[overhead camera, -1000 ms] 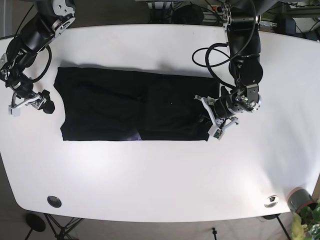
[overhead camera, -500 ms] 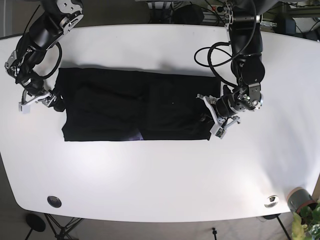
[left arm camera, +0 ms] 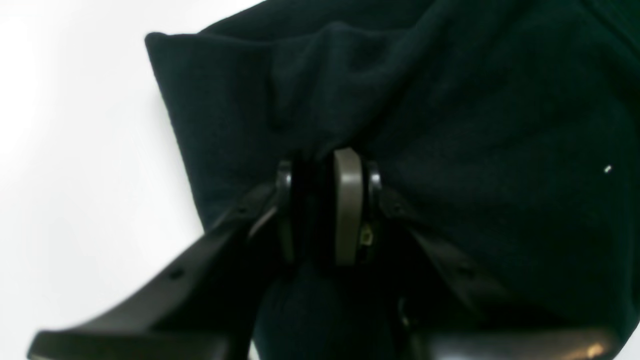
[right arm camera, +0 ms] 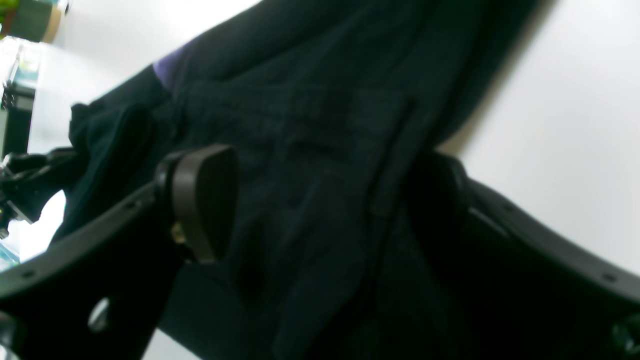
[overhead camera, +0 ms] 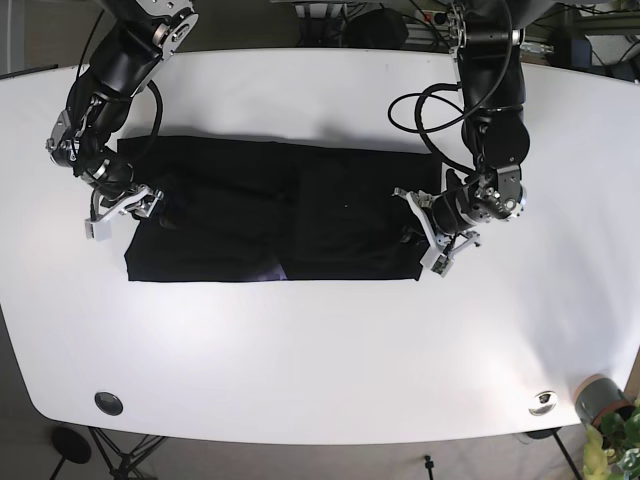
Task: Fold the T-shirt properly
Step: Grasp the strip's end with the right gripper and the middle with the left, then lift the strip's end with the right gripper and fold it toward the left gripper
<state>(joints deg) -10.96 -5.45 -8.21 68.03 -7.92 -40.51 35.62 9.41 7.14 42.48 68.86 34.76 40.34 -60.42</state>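
The black T-shirt [overhead camera: 270, 215] lies flat on the white table [overhead camera: 320, 350], folded into a long rectangle. At the shirt's right edge my left gripper [overhead camera: 425, 240] is shut on a bunched pinch of cloth; the left wrist view shows the left gripper [left arm camera: 320, 175] closed tight, with T-shirt [left arm camera: 450, 100] fabric puckering around it. My right gripper [overhead camera: 140, 205] is at the shirt's left edge. In the right wrist view the right gripper [right arm camera: 320, 190] stands open, and T-shirt [right arm camera: 310, 115] cloth fills the space between its wide-apart fingers [right arm camera: 205, 200].
A loop of black cable [overhead camera: 420, 110] hangs from the arm on the right. A round black fitting [overhead camera: 108, 403] and a silver one [overhead camera: 543, 402] sit near the table's front edge. A grey pot with a plant [overhead camera: 600, 400] stands past the front right corner.
My right gripper has moved rightward from the bare table onto the shirt's left edge. My left gripper has stayed clamped at the right edge, barely shifting.
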